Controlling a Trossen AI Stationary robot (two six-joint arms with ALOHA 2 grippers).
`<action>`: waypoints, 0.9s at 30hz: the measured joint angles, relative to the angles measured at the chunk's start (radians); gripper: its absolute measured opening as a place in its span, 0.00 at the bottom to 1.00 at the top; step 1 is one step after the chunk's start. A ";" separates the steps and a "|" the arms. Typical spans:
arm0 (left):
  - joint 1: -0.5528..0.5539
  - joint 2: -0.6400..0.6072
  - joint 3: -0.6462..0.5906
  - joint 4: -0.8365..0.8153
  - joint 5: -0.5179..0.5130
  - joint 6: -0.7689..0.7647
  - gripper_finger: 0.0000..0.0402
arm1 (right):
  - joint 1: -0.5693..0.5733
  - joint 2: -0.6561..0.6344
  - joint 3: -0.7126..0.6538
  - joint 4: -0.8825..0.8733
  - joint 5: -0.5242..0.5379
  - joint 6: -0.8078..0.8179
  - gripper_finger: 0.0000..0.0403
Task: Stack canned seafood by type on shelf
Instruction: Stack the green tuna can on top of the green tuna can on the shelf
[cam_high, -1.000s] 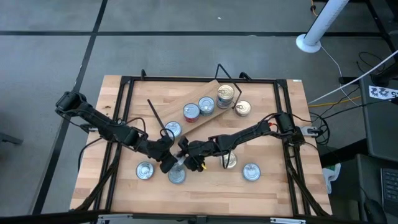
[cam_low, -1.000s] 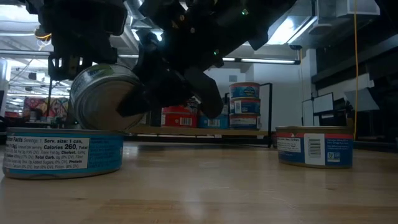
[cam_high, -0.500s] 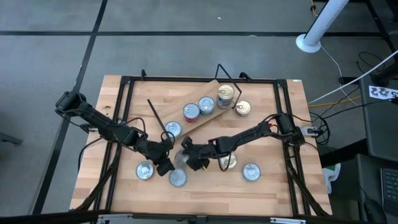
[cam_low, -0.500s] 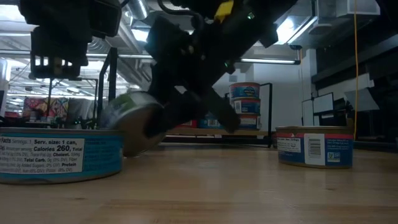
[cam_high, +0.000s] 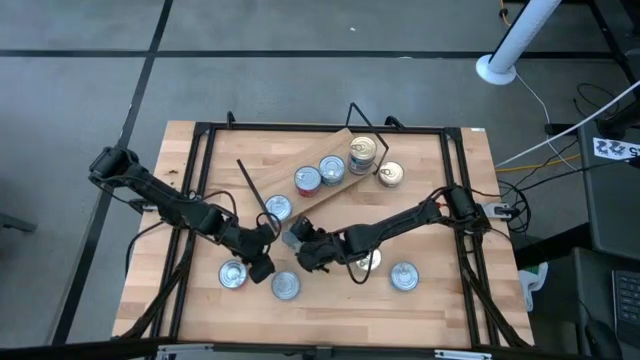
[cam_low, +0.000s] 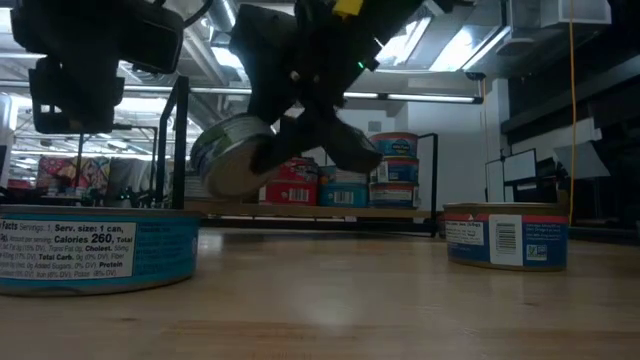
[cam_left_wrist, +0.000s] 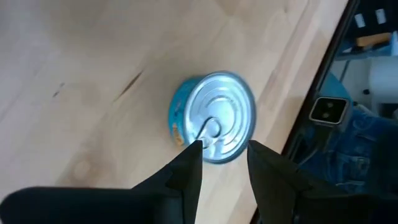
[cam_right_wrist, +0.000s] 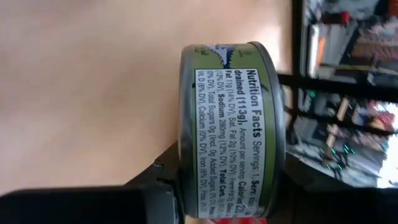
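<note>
The right claw (cam_high: 298, 240) grips a green-labelled tin (cam_right_wrist: 231, 127) across its flat faces, one finger on each side. The tin is a small flat round can with an olive-green wrapper printed with a nutrition panel and a silvery rim; it hangs tilted on edge, clear of the surface (cam_high: 440, 300), as the low view shows (cam_low: 232, 156).

The left claw (cam_high: 262, 268) hovers just beside the right one, its jaws narrowly parted with nothing between them. Directly below its fingers (cam_left_wrist: 186, 177) lies a blue-labelled tin (cam_left_wrist: 213, 117), flat on the surface, with a silvery ring-pull lid; in the high view this tin (cam_high: 285, 285) sits just past the claw toward the near edge.

Further loose tins rest flat on the surface: a silver-lidded tin (cam_high: 232, 274) beside the left claw, a gold-lidded tin (cam_high: 368, 260) partly under the right arm, and a blue tin (cam_high: 403, 276) beyond it.

Well behind the claws stands the shelf (cam_high: 318, 196), a light wood plank set at an angle. On it are a tin at the near left end, a red-labelled tin (cam_high: 308, 180), a silvery-blue tin (cam_high: 332, 169) and a short stack of tins (cam_high: 362, 154); a gold-lidded tin (cam_high: 391, 174) lies at its far end.
</note>
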 joint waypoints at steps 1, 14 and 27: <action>0.000 0.000 0.000 -0.009 0.000 0.000 0.30 | 0.000 0.000 0.011 -0.012 0.019 0.000 0.33; 0.000 0.000 0.000 -0.047 0.000 0.008 0.30 | -0.001 0.000 0.085 -0.160 0.177 0.004 0.33; 0.000 0.000 -0.001 -0.047 -0.002 -0.002 0.30 | -0.101 -0.143 0.085 -0.478 0.023 0.279 0.33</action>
